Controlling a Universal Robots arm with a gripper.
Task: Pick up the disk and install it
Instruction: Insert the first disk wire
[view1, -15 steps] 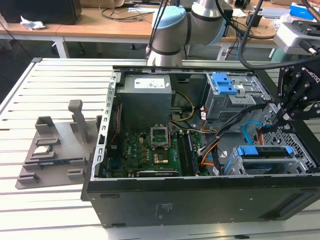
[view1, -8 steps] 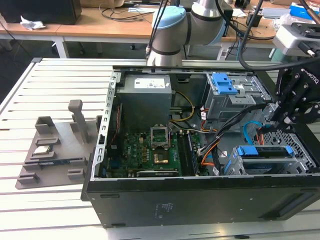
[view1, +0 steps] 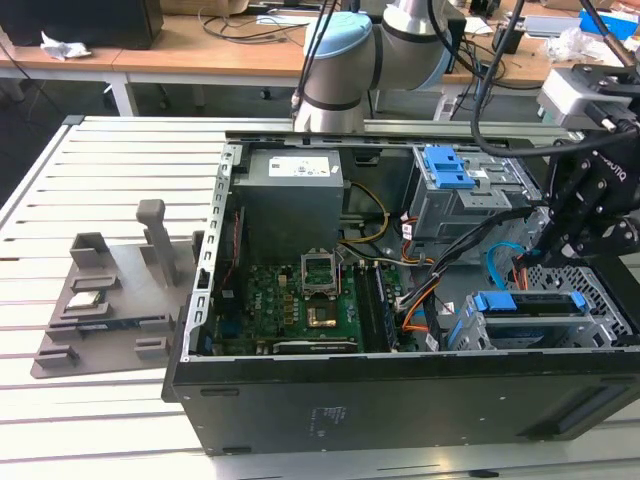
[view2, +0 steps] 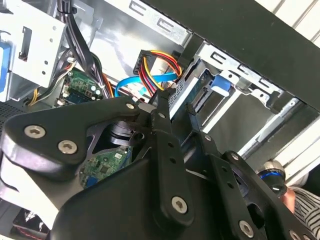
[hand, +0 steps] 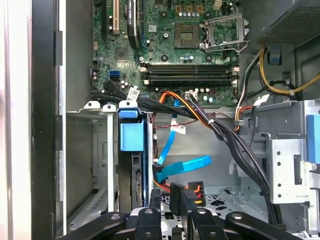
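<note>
One disk (hand: 139, 172) sits edgewise in the case's (view1: 400, 400) bay.

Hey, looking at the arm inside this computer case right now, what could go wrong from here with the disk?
1. The hand hangs close to the loose blue data cable and the black power connector; any move could snag or tug them.
2. The disk stands on edge in a narrow slot of the metal drive bay; pushed slightly tilted, its blue frame might jam against the bay wall.
</note>
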